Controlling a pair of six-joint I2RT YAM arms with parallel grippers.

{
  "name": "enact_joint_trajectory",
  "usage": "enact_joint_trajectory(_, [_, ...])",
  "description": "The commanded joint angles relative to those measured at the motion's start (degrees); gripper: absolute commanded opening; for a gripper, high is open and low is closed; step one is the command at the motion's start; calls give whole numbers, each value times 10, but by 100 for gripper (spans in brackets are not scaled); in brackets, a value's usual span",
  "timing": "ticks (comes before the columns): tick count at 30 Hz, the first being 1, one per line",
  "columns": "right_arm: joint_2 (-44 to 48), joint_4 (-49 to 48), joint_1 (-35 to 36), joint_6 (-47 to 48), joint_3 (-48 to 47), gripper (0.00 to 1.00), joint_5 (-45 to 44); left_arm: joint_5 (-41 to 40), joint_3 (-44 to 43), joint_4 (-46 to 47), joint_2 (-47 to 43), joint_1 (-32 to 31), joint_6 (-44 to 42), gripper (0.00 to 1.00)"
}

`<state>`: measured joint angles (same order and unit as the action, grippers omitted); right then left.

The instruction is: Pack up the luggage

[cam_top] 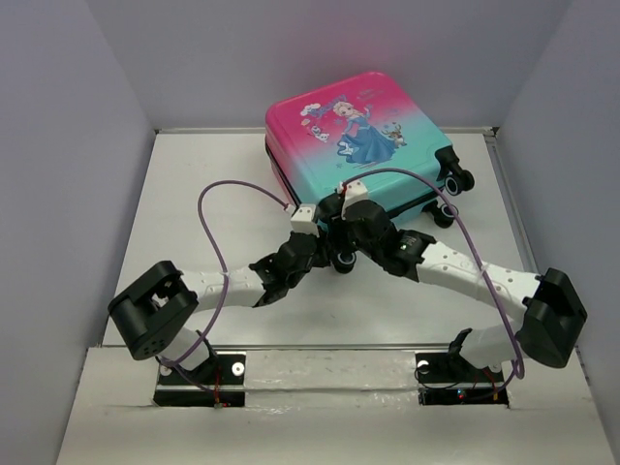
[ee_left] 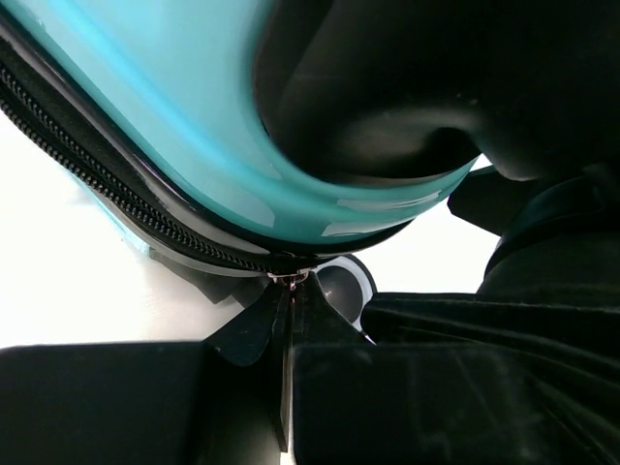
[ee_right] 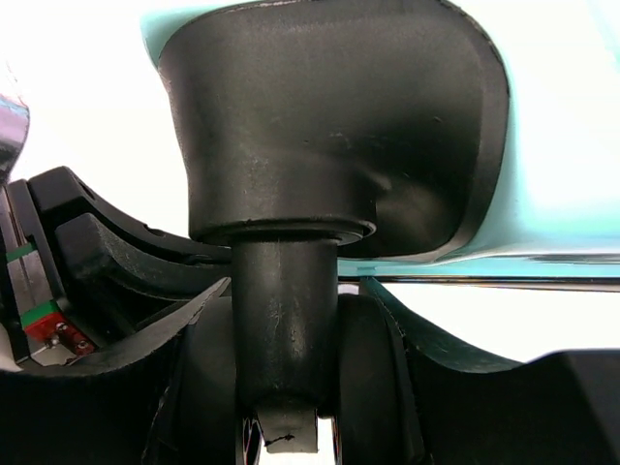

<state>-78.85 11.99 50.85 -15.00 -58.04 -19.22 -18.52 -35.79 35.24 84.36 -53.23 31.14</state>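
Bench (cam_top: 194, 213) viewed from the arms' side. The luggage (cam_top: 363, 136) lay flat at 12 to 1 o'clock, print upward and shells together, so its inside was hidden. Both arms met at its 7 o'clock corner, where from overhead the wrist housings covered the fingertips.

In the left wrist view, the left claw (ee_left: 288, 295) was pinched together, with the small metal zipper pull (ee_left: 289, 278) at its tip. The zipper (ee_left: 87, 165) ran off toward 10 o'clock and was cut by the frame. A blurred black mass filled the view at 1 o'clock.

In the right wrist view, the right claw (ee_right: 295, 281) was clamped on the caster wheel (ee_right: 368, 378), one finger on each flank. The black wheel housing (ee_right: 329, 126) sat above it. Dark parts merged there, so the contact lines were hard to trace.

A wide margin of bench lay at 9 o'clock of the luggage. At 3 o'clock its other wheels (cam_top: 453, 182) stood near the side wall (cam_top: 572, 145).
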Motion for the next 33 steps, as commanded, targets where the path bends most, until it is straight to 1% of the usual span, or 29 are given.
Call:
enact_joint_trajectory(1, [43,-25,9,-4,17,7,-13,-87,-10,60,-45,3,-2,6])
enact_joint_trajectory(3, [56,-24,9,-6,28,7,-18,-107,-1,40,-58,8,-7,6])
enact_joint_trajectory(7, [71,-17,9,-4,42,7,-26,-106,32,14,-91,30,-7,6])
enact_joint_trajectory(9, [82,-15,9,-4,52,7,-23,-96,50,-4,-109,59,-5,6])
enact_joint_trajectory(10, [91,-14,9,-3,56,7,-22,-90,62,-15,-121,86,1,6])
enact_joint_trajectory(13, [112,-7,9,0,64,7,-10,-67,71,-37,-143,127,11,6])
enact_joint_trajectory(14, [117,-5,9,-1,66,7,-5,-65,70,-46,-146,150,11,6])
enact_joint_trajectory(17, [127,-2,9,2,71,7,15,-61,50,-68,-147,182,13,6])
enact_joint_trajectory(20, [126,2,14,2,75,7,16,-37,26,-76,-138,239,30,6])
enact_joint_trajectory(23, [126,1,14,-3,77,7,20,-43,-1,-94,-126,266,45,6])
enact_joint_trajectory(25, [127,1,27,-5,75,7,27,-34,-20,-108,-121,303,57,6])
enact_joint_trajectory(26, [126,-2,32,-6,72,7,30,-16,-27,-114,-122,316,60,6])
enact_joint_trajectory(27, [121,-6,49,-5,70,7,37,-6,-34,-121,-124,329,65,6])
enact_joint_trajectory(28, [116,-10,61,-1,66,7,38,6,-48,-131,-138,343,68,8])
enact_joint_trajectory(29, [109,-18,73,1,62,7,37,19,-52,-138,-151,343,62,13])
enact_joint_trajectory(30, [100,-20,86,2,47,7,34,28,-53,-139,-167,342,57,19])
enact_joint_trajectory(31, [90,-22,96,2,37,7,31,37,-53,-141,-184,342,56,35])
enact_joint_trajectory(33, [56,-38,123,2,19,7,33,51,-53,-163,-251,342,51,45])
